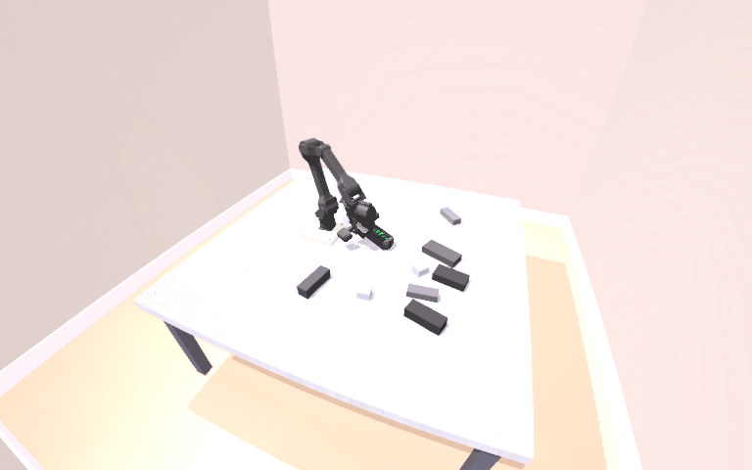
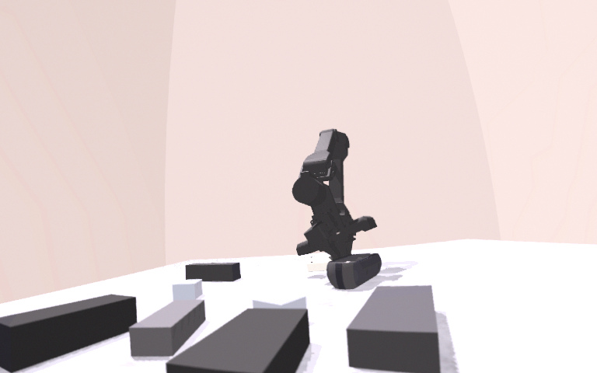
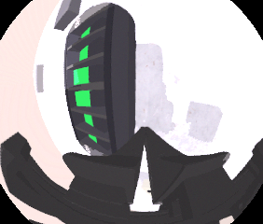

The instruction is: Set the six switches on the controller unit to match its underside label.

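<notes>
The dark grey controller unit (image 1: 387, 240) (image 2: 361, 271) (image 3: 123, 75) sits on its base on the bench (image 1: 287, 326), just in front of the arm. In the wrist view its long side wall faces the gripper, and green shows on all six switches. The third and fourth green patches from the top look larger; which ends are pressed I cannot tell. The underside label is hidden. My gripper (image 2: 341, 255) (image 3: 145, 130) is shut and empty. Its tips are low beside the unit, near one end; whether they touch it I cannot tell.
A black block (image 1: 313, 281) (image 2: 212, 272) lies towards the front left. A dark grey block (image 1: 441, 253) (image 2: 392, 309), a black block (image 1: 450, 277), a grey block (image 1: 422, 292) and another black block (image 1: 425, 316) lie right of the unit. White blocks (image 1: 364, 293) (image 1: 420, 269) lie nearby. A small grey block (image 1: 450, 215) is at the back.
</notes>
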Action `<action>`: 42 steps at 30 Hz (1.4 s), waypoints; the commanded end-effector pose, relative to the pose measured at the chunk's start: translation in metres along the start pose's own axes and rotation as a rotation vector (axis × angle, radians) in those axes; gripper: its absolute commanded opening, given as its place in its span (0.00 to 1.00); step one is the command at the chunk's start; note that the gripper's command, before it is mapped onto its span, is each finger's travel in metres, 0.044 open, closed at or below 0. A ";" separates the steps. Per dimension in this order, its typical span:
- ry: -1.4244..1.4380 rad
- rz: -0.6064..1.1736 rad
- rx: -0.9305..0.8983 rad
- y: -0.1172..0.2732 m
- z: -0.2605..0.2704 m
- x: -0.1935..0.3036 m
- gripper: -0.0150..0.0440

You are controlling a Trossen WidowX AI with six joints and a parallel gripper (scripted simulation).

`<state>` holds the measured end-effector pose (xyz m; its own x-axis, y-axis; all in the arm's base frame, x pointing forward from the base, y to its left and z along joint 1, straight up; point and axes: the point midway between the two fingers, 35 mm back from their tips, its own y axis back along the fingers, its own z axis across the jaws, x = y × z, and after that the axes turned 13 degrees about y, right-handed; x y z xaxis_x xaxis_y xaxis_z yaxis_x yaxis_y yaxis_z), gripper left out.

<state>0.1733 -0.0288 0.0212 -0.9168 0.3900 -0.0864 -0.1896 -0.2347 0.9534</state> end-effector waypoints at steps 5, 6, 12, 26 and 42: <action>-0.004 0.002 0.001 -0.001 0.002 0.000 0.25; -0.004 0.002 0.001 -0.002 0.003 0.000 0.25; -0.004 0.002 0.001 -0.004 0.009 -0.002 0.25; -0.004 0.001 -0.001 -0.008 0.024 -0.008 0.25; -0.004 0.001 -0.002 -0.014 0.042 -0.017 0.25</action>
<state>0.2012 0.0013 0.0207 -0.9148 0.3951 -0.0837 -0.1868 -0.2301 0.9551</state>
